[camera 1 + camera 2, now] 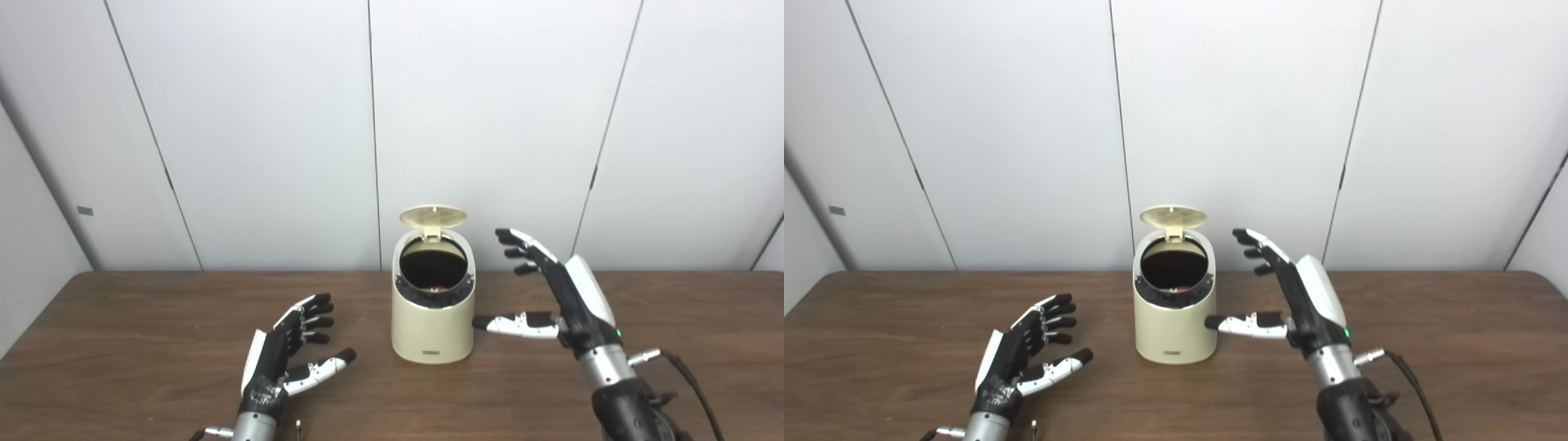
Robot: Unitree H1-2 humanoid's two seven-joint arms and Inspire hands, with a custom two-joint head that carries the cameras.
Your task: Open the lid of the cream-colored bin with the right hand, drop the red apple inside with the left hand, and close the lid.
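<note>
The cream-colored bin (433, 327) stands upright at the middle of the brown table. Its lid (433, 216) is swung up and back, so the round mouth is open. A sliver of the red apple (439, 286) shows deep inside the dark opening. My left hand (288, 352) is open and empty, low over the table to the left of the bin. My right hand (554, 294) is open and empty, raised just right of the bin, its thumb reaching toward the bin's side.
The brown wooden table (122, 343) runs the full width of the view, with white wall panels (257, 122) close behind the bin. A black cable (692, 380) trails from my right wrist.
</note>
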